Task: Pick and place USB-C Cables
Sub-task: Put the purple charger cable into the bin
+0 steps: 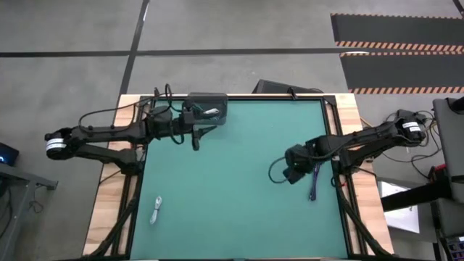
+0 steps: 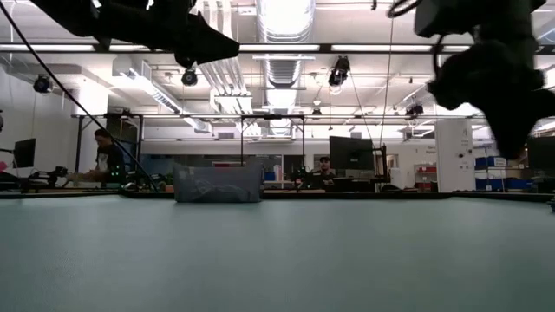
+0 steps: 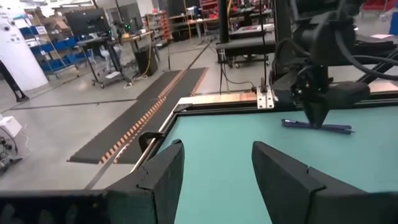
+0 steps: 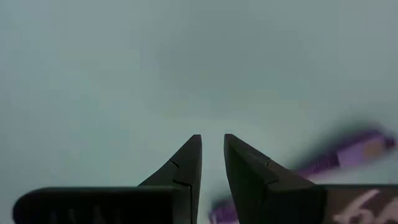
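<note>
A dark blue-purple cable (image 1: 314, 185) lies straight on the green mat near the table's right edge; it also shows in the left wrist view (image 3: 317, 126) and the right wrist view (image 4: 348, 155). My right gripper (image 1: 293, 172) hovers just left of it and above the mat, its fingers (image 4: 211, 140) only a narrow gap apart, with nothing between them. A white cable (image 1: 156, 210) lies on the mat at the near left. My left gripper (image 1: 194, 139) is open and empty (image 3: 217, 162), just in front of the clear bin (image 1: 208, 109) at the far edge.
The clear bin (image 2: 217, 184) stands left of the middle of the table's far edge. Wooden table borders run along both sides of the mat (image 1: 239, 217). People sit at desks in the room behind the table.
</note>
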Motion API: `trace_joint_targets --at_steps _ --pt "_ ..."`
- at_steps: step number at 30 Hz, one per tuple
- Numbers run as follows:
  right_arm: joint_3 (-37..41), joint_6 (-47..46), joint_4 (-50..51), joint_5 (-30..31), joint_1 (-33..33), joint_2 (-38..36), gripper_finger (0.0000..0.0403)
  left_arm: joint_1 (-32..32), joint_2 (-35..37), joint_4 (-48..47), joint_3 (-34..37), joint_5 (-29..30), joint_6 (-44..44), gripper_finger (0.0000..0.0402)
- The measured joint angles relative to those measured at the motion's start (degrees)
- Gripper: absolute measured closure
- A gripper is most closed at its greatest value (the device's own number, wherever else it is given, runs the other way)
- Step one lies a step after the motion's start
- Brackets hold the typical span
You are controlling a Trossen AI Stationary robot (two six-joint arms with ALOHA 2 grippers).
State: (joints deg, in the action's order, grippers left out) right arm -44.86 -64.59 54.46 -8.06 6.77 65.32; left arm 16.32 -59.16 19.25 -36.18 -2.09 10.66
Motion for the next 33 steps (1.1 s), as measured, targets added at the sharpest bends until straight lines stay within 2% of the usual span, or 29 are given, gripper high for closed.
trace_joint_targets --at_steps 7,14,18,26,33 --pt "0.6 -11.5 7.0 -1.0 6.1 0.0 0.0344 0.0 -0.8 -0.6 0.0 0.0 0.0 0.0228" --pt "4.6 -19.8 7.0 -1.0 8.8 0.0 0.0344 0.0 -0.8 -0.6 0.0 0.0 0.2 0.0228" --pt "6.5 -22.2 6.8 -1.5 9.5 -0.4 0.0332 0.0 -0.8 -0.7 0.0 0.0 0.2 0.0228" --pt "8.3 -24.2 6.4 -0.7 9.5 -0.5 0.0268 0.0 -0.8 -0.8 0.0 0.0 0.7 0.0228" --pt "11.2 -25.1 4.4 0.6 9.5 -0.5 0.0259 0.1 -0.8 -0.8 0.0 0.0 0.8 0.0228"
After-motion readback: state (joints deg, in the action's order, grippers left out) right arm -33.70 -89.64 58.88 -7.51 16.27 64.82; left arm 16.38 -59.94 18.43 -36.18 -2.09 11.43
